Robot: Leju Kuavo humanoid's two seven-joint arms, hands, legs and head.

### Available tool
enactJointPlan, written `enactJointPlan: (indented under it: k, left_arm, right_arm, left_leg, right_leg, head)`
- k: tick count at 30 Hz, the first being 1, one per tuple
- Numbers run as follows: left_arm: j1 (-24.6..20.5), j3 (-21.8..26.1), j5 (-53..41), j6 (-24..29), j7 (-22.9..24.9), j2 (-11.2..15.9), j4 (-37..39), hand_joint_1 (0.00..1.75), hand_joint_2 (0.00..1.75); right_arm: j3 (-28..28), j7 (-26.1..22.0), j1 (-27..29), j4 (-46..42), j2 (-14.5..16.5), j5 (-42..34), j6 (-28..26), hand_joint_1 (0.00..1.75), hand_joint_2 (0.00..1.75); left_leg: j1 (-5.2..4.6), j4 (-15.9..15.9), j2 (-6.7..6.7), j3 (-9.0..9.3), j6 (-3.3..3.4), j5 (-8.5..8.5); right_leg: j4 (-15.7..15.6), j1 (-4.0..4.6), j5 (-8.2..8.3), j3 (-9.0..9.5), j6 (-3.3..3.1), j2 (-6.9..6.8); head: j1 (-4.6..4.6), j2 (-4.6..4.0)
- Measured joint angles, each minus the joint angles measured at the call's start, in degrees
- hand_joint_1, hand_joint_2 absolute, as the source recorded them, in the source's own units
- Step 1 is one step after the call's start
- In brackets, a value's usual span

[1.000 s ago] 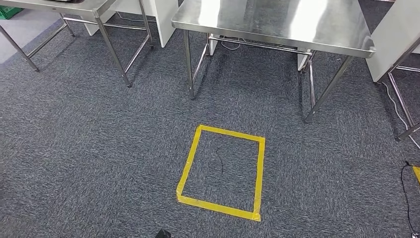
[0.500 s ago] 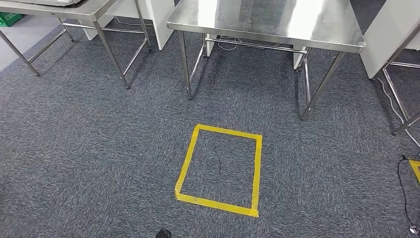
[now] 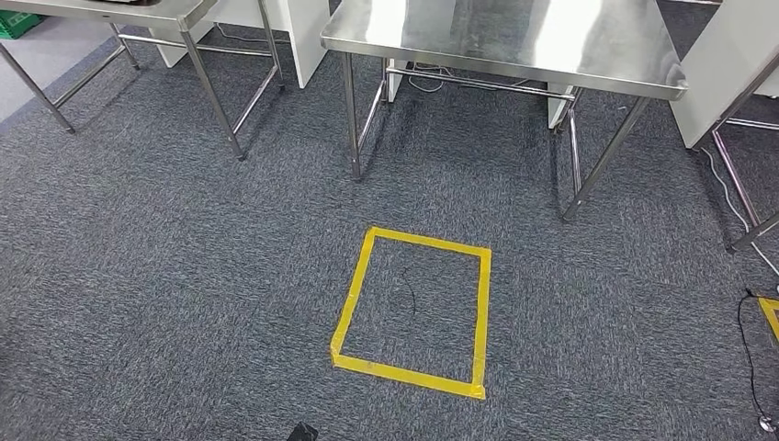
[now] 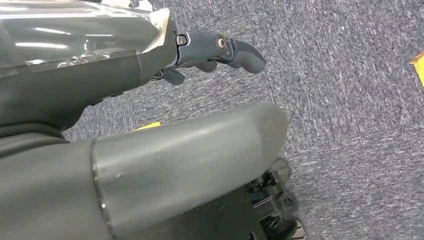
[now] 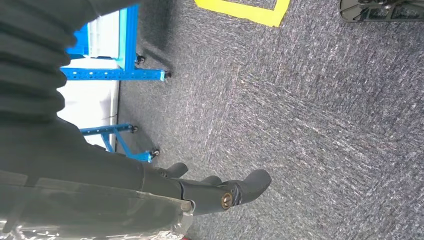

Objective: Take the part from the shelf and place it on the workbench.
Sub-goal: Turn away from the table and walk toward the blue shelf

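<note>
The head view looks down on a dark grey speckled carpet floor [image 3: 184, 276]. A square outline of yellow tape [image 3: 412, 312] lies on the carpet near the middle of the floor area in view, with a thin dark thread-like mark [image 3: 408, 290] inside it. Beyond the square, toward the far edge of the floor, stands a shiny stainless-steel workbench with thin metal legs [image 3: 514, 41]; its top carries nothing that can be made out. A second steel table [image 3: 138, 11] stands at the far left corner, with a bit of green crate [image 3: 16, 22] behind it. White panels [image 3: 303, 32] stand behind the tables. At the right edge of the floor lie a thin black cable [image 3: 749, 344] and a short piece of yellow tape [image 3: 772, 314].

The left wrist view shows the left hand [image 4: 215, 50] hanging above the carpet, its dark fingers [image 4: 245, 52] gently curled and apart, grasping nothing. A small yellow tape corner [image 4: 419, 67] lies on the carpet well apart from the hand.

The right wrist view shows the right hand [image 5: 220, 192] also over the carpet, fingers [image 5: 252, 182] loosely extended and empty. A blue metal shelf frame on small castors [image 5: 117, 75] stands on the carpet, holding a pale crate [image 5: 102, 35]. The part cannot be made out on it. A corner of yellow tape [image 5: 250, 11] lies well away from the hand.
</note>
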Motion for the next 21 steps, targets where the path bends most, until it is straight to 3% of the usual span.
enactJointPlan:
  k: [1, 8, 16, 19, 21]
  left_arm:
    - [0.0, -0.06, -0.19, -0.19, 0.01, 0.0, 0.0, 0.0, 0.0]
    - [-0.02, -0.88, -1.27, -0.64, 0.06, -0.08, 0.0, 0.0, 0.0]
    - [1.35, -1.08, -1.02, 3.89, -2.39, -0.72, 0.0, 0.0, 0.0]
    - [1.62, -1.02, -0.4, 4.41, -2.64, -0.88, 0.0, 0.0, 0.0]
    - [1.67, -0.98, -0.11, 4.62, -2.67, -1.05, 0.0, 0.0, 0.0]
  right_arm:
    - [0.0, 0.23, 0.01, 0.01, -0.02, -0.01, -0.13, 0.0, 0.0]
    - [-0.01, 1.86, 0.08, 0.21, -0.03, -0.03, -1.11, 0.0, 0.0]
    - [-0.01, 1.53, 0.19, 0.52, -0.01, -0.01, -1.16, 0.0, 0.0]
    - [-0.01, 0.84, 0.16, 0.54, -0.03, -0.01, -1.0, 0.0, 0.0]
    - [-0.01, 0.49, 0.15, 0.54, -0.12, -0.01, -0.93, 0.0, 0.0]
  left_leg:
    - [-0.02, 0.0, 0.0, -0.02, 0.07, 0.05]
    - [-0.04, 0.1, 0.01, -0.05, 0.29, 0.21]
    - [-0.18, 0.44, 0.0, -0.38, 0.47, 0.09]
    - [-0.09, 0.32, -0.01, -0.47, 0.92, 0.16]
    - [0.26, -0.41, 0.13, -0.32, 1.59, 0.62]
  right_leg:
    - [0.0, -0.04, 0.05, -0.03, 0.08, 0.0]
    - [-0.02, -0.27, 0.27, -0.12, 0.37, 0.0]
    - [-0.05, -0.52, 0.39, -0.29, 0.61, -0.01]
    - [-0.2, -0.48, 0.47, -0.27, 0.95, 0.0]
    - [1.23, -0.47, -0.55, -0.8, 1.05, 0.02]
  head:
    - [-0.01, 0.0]
    - [-0.02, 0.0]
    - [-0.03, 0.0]
    - [-0.03, 0.0]
    - [0.03, 0.0]
